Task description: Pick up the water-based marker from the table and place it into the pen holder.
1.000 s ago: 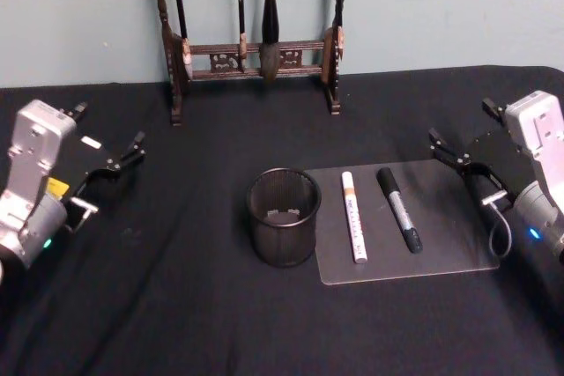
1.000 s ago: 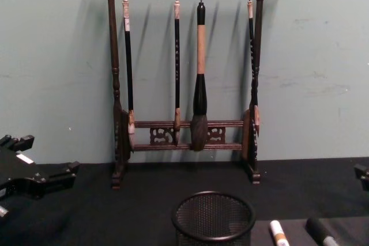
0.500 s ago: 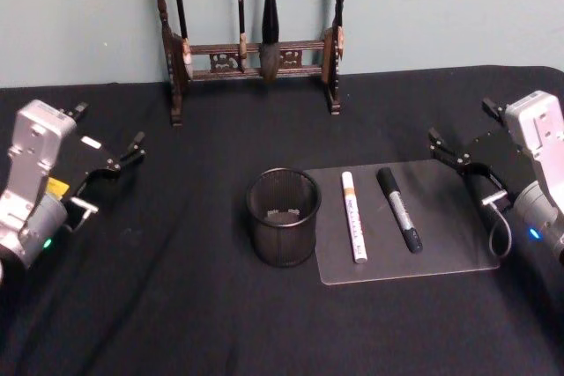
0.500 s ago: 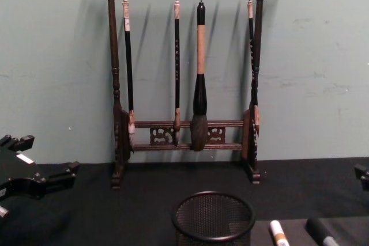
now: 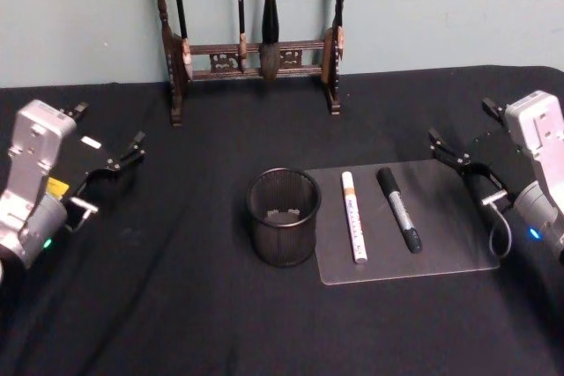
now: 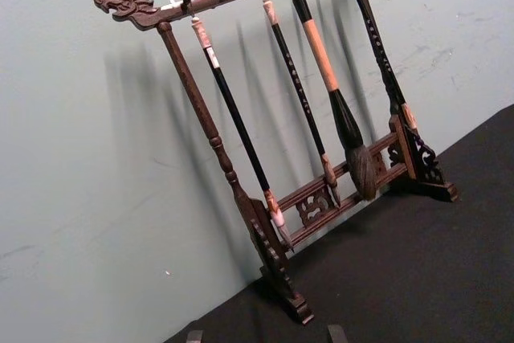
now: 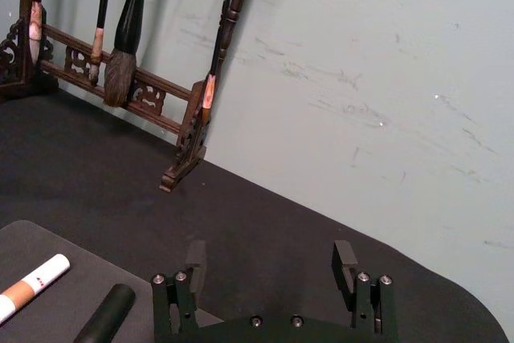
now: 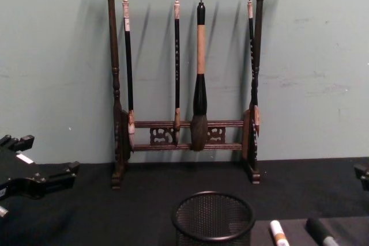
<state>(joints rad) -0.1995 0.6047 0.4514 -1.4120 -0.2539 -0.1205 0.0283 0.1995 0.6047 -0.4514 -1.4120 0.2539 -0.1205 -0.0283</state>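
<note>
Our left end effector (image 5: 108, 126) and right end effector (image 5: 460, 121) wait, fingers apart, at the desk's (image 5: 176, 305) sides. The water-based marker (image 5: 353, 217), probably the white one, lies on a clear mat (image 5: 449, 235) beside the pen holder (image 5: 283, 217), handy for our right arm.

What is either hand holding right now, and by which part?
Nothing. The left hand and right hand are both open and empty; the white marker with an orange band and the black marker lie on the clear mat.
</note>
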